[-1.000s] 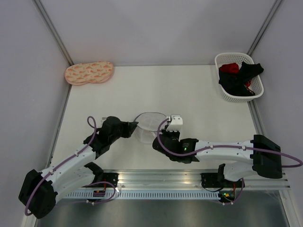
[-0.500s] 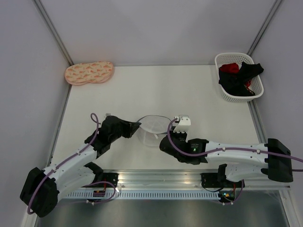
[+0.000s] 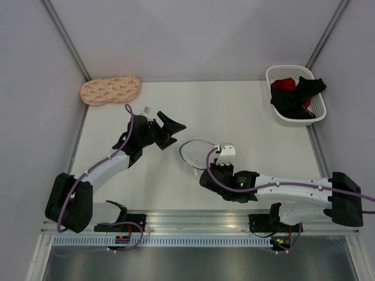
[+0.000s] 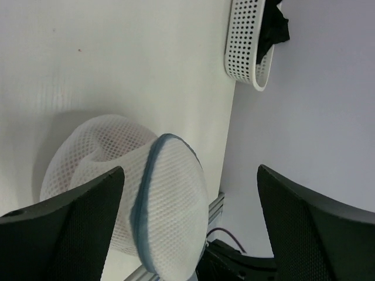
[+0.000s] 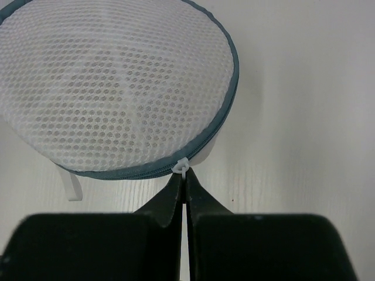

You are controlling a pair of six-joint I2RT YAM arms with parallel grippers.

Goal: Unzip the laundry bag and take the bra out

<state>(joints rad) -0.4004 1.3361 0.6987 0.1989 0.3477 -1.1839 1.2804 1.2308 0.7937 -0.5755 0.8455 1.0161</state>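
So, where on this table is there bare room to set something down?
Widest free patch: the far strip between the pad and the basket. Also bare: the right side, between the basket and the right arm. Crowded: the middle, where the bag lies between the left arm and the right one.

We take this for a robotics lab cell: bare panel walls [image 3: 193, 35], metal corner posts [image 3: 65, 40], robot arms [image 3: 293, 186] bolted to an aluminium rail [image 3: 199, 218].
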